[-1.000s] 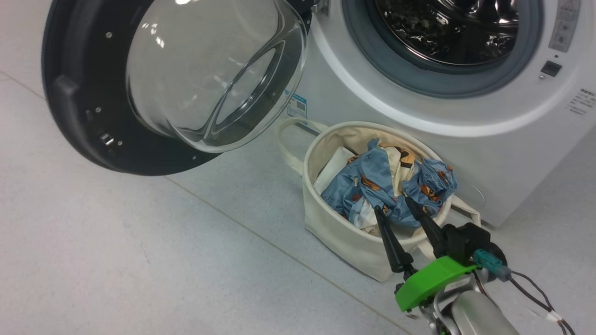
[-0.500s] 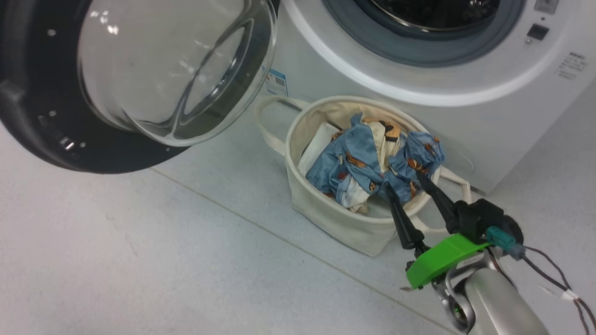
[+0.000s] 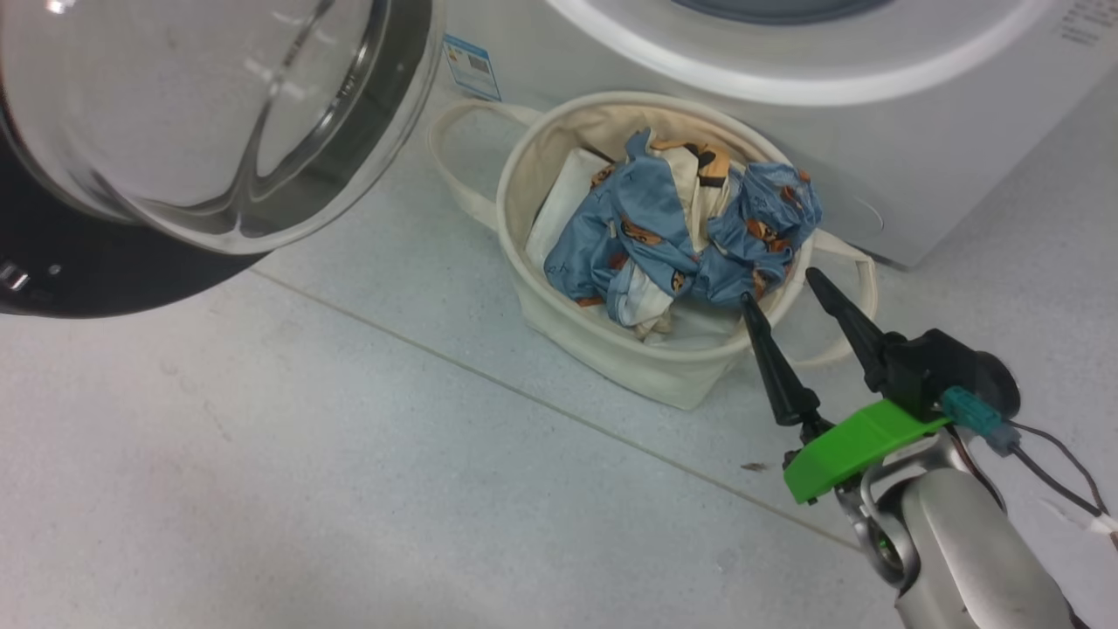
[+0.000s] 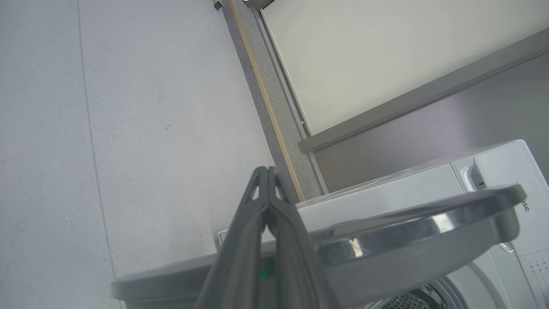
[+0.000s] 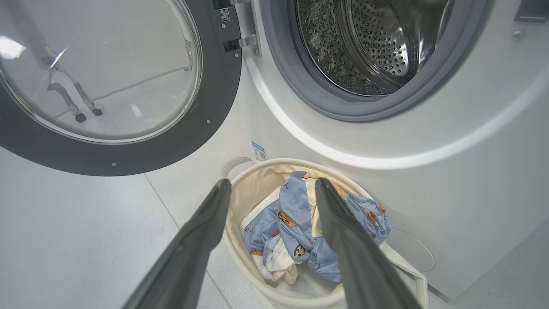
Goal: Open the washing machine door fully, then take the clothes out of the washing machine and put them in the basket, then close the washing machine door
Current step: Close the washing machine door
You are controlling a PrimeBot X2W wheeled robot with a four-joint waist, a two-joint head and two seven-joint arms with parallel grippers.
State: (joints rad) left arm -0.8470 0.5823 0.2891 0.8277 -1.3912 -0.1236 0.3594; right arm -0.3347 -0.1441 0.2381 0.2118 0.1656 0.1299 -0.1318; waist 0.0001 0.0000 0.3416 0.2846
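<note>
Light-blue clothes [image 3: 672,227] lie heaped in the basket [image 3: 611,362], so the right fingers [image 3: 769,358] hang spread and empty beside it, the left fingers [image 4: 257,240] pressed together, empty, near the open washing machine door [image 4: 429,231], probably to shut it.

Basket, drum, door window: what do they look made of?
Basket: cream canvas-like cloth, matte; limp looped handles.
Drum: likely stainless steel, shiny; perforated, mirror-like reflections.
Door window: clear glossy glass, possibly plastic; floor shows through, bright highlights.
</note>
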